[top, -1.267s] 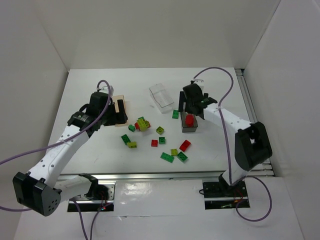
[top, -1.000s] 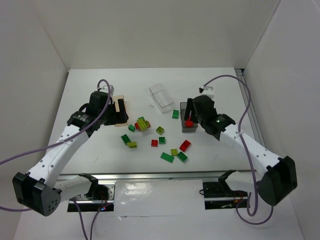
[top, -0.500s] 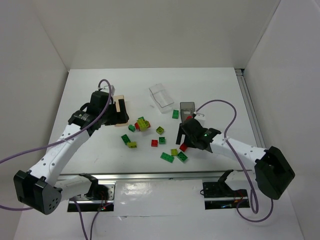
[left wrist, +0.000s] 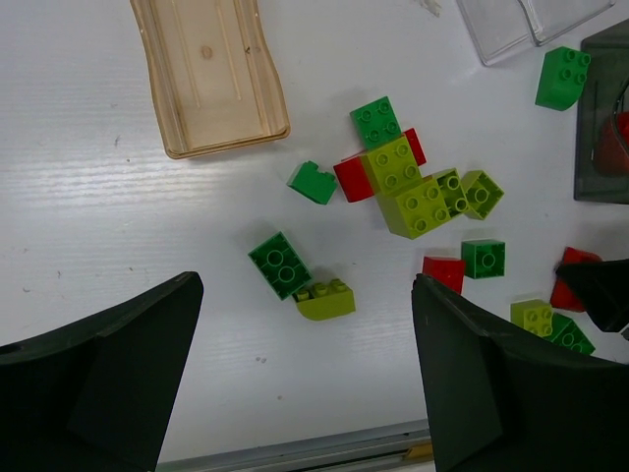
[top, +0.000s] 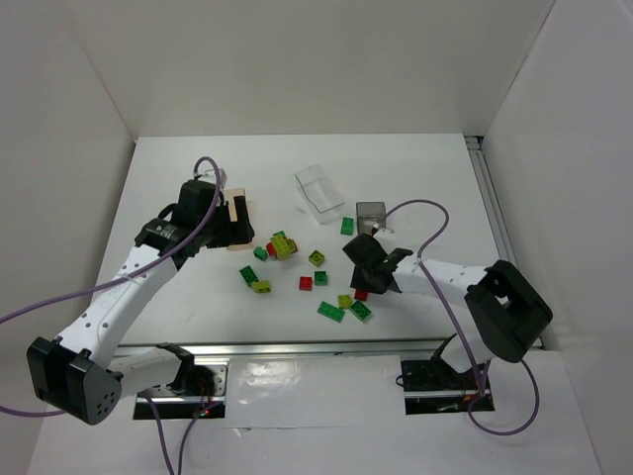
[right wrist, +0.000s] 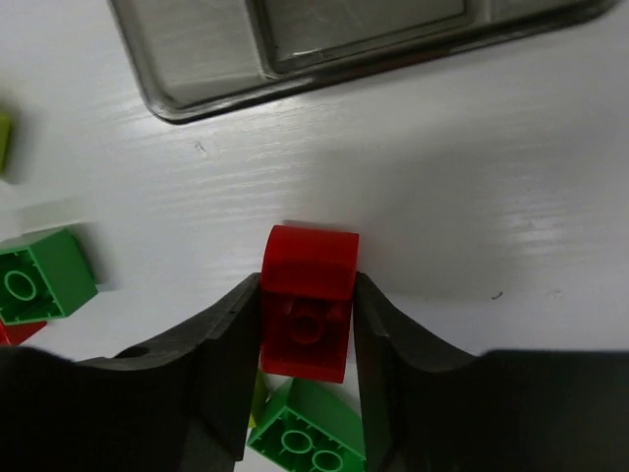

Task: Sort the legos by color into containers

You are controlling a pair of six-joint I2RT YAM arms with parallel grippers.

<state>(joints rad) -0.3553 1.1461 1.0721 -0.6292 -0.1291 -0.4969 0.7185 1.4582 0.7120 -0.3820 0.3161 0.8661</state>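
Two arms reach over the table [top: 198, 168], and only one has a brick. My right gripper [right wrist: 307, 329] is closed on a red brick [right wrist: 310, 285], with one finger pressed flat against each side. That brick sits low, near the smoky grey bin [right wrist: 324, 59] but outside it; I cannot tell whether it is clear of the surface. A green brick [right wrist: 44, 285] lies to one side of it.

My left gripper [left wrist: 305, 334] stands wide and holds nothing, hovering above the loose pieces. Below it are a cluster of yellow-green, green and red bricks [left wrist: 413, 187] pushed together, and a dark green brick [left wrist: 280, 265] touching a yellow-green one [left wrist: 324, 300]. The amber bin [left wrist: 211, 74] lies just beyond them. The clear bin [top: 318, 188] sits farther back, between the other two bins.
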